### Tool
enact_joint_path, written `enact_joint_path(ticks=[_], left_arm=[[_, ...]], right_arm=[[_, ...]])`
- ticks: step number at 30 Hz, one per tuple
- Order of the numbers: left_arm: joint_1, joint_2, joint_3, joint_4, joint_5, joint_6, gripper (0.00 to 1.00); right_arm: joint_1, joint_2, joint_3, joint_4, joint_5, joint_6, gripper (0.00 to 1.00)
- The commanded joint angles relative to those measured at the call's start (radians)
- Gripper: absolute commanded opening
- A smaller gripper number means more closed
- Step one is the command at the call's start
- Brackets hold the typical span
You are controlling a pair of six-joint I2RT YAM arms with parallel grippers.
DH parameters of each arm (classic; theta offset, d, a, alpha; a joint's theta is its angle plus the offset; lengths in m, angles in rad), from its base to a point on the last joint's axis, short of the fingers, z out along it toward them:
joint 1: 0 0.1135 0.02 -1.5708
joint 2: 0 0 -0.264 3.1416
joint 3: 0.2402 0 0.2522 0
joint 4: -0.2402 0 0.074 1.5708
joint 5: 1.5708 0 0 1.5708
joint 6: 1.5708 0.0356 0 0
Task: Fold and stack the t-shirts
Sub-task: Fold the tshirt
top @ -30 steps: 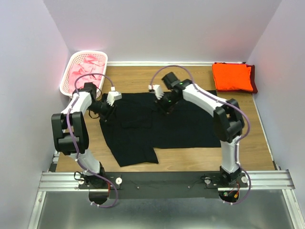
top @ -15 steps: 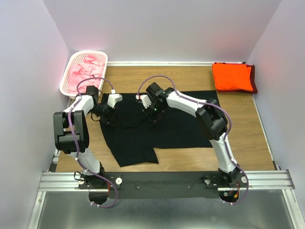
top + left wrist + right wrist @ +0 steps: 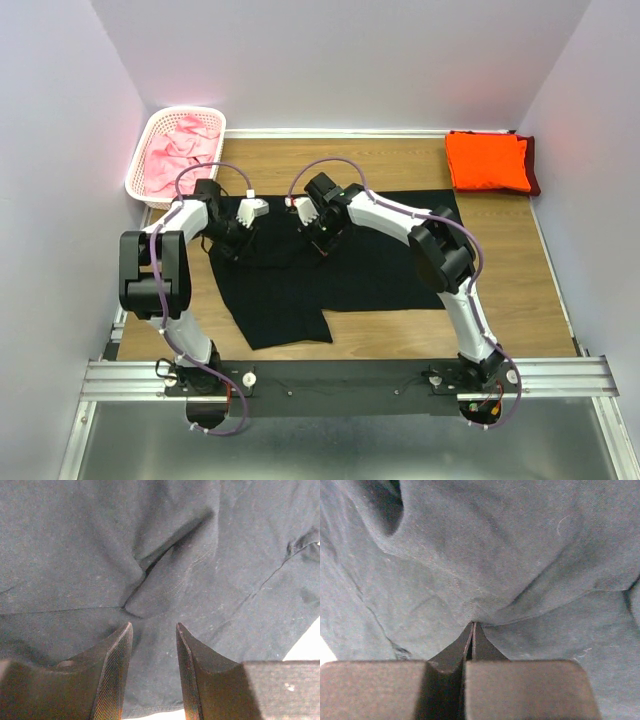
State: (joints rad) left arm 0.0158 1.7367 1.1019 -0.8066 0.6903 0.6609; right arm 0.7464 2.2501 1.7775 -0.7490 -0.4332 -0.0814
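Note:
A black t-shirt (image 3: 380, 262) lies spread flat on the wooden table. My left gripper (image 3: 232, 243) hovers low over its upper left part, open, with bare cloth (image 3: 100, 545) between the fingers (image 3: 117, 670); its tips (image 3: 153, 626) point at a small fold. My right gripper (image 3: 322, 243) is down on the shirt's upper middle, shut on a pinched ridge of black cloth (image 3: 495, 555) that wrinkles out from its tips (image 3: 472, 625). A folded orange t-shirt (image 3: 487, 160) rests on a maroon one (image 3: 534, 178) at the back right. Pink t-shirts (image 3: 180, 150) fill the basket.
The white lattice basket (image 3: 135, 172) stands at the back left corner against the wall. Walls close in the table on three sides. Bare wood (image 3: 520, 270) shows right of the black shirt and along the front.
The right arm swung left over the shirt, then its jaws closed on a fold of cloth. The left gripper shifted slightly right and stayed open.

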Motion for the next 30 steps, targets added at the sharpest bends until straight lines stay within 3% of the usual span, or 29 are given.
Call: enact_joint_path(ticks=[1,14,16,19,20,21,22,23,30], left_arm=[[-0.011,0.021,-0.008,0.018,-0.04,-0.015,0.48],[-0.073,0.07,-0.007,0.073,-0.046,-0.049,0.47],[-0.085,0.08,-0.001,0.08,-0.046,-0.053,0.43],[-0.091,0.081,0.012,0.069,-0.041,-0.052,0.22],[-0.093,0.077,0.015,0.054,-0.034,-0.049,0.19],[-0.093,0.072,0.016,0.047,-0.034,-0.046,0.17],[-0.094,0.064,0.021,0.038,-0.032,-0.043,0.14],[-0.094,0.054,0.022,0.021,-0.025,-0.035,0.09],[-0.094,0.018,0.018,0.001,-0.035,-0.038,0.07]], right_arm=[[0.01,0.0,-0.009,0.011,0.047,-0.004,0.0],[0.008,-0.043,-0.029,0.013,0.039,0.0,0.01],[0.008,-0.043,-0.029,0.013,0.031,0.008,0.0],[0.01,-0.049,-0.035,0.011,0.013,0.014,0.01],[0.008,-0.055,-0.038,0.011,0.013,0.017,0.12],[0.008,-0.061,-0.046,0.013,0.011,0.019,0.12],[0.007,-0.067,-0.05,0.013,0.011,0.017,0.26],[0.007,-0.078,-0.059,0.016,0.01,0.017,0.33],[0.01,-0.072,-0.055,0.019,-0.033,0.035,0.4]])
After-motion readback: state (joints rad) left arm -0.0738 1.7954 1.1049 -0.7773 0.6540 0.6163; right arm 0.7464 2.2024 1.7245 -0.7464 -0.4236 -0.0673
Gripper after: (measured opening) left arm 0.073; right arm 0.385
